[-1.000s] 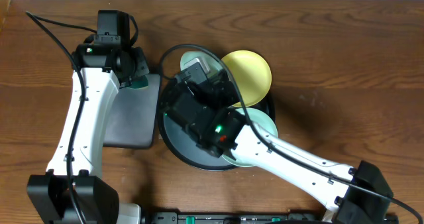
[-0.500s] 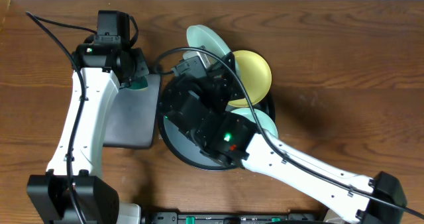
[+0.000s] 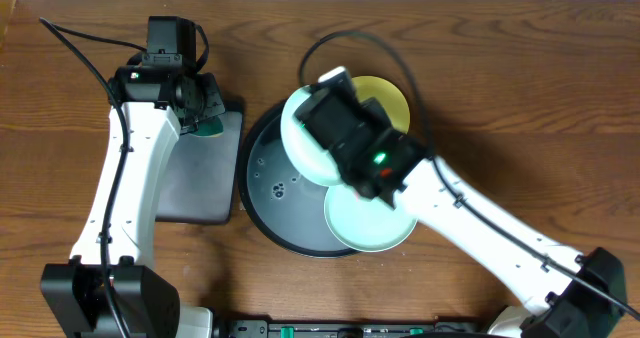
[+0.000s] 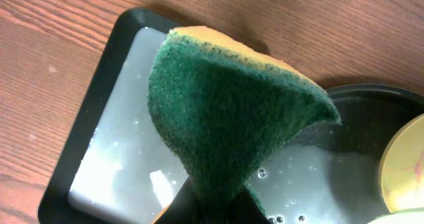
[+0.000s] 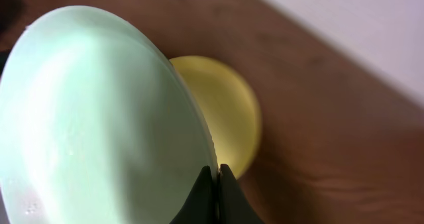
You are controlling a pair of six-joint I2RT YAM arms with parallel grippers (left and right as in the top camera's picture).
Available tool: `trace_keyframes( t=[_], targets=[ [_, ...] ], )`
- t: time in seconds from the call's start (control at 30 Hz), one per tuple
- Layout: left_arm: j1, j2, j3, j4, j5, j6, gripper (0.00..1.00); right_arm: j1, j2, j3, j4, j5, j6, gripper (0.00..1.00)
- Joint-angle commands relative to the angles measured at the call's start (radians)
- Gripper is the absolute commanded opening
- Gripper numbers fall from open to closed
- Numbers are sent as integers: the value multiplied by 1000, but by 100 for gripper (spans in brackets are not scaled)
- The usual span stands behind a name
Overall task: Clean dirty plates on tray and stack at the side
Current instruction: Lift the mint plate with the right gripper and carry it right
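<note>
Plates: three, all round, shallow and smooth with a slight sheen. One mint-green plate point(image 3: 300, 143) is held tilted on edge above the far part of the round tray point(image 3: 262, 213). The right gripper point(image 5: 216, 184) pinches its thin rim, jaws almost together. Judgement: it is raised so it can be carried off to the right. The second mint plate point(image 3: 365, 223) lies flat at the tray's near right. The yellow plate point(image 3: 395, 98) sits at the far right, overlapping the rim. The tray base is greyish and beaded with water. The left gripper point(image 3: 207, 123) clamps a folded sponge point(image 4: 225, 111), coarse green face with yellow foam backing. It hangs over the rectangular tray point(image 4: 106, 85) of cloudy, soapy water, probably for wetting. The desk point(image 3: 520, 98) is dark grained wood.
</note>
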Motion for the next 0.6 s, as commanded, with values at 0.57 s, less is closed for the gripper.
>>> trace_keyframes(
  t=[0.57],
  targets=[
    [4,0,13,-2,-12,13,8,-877,-287,0,-169,-594,42,1]
  ],
)
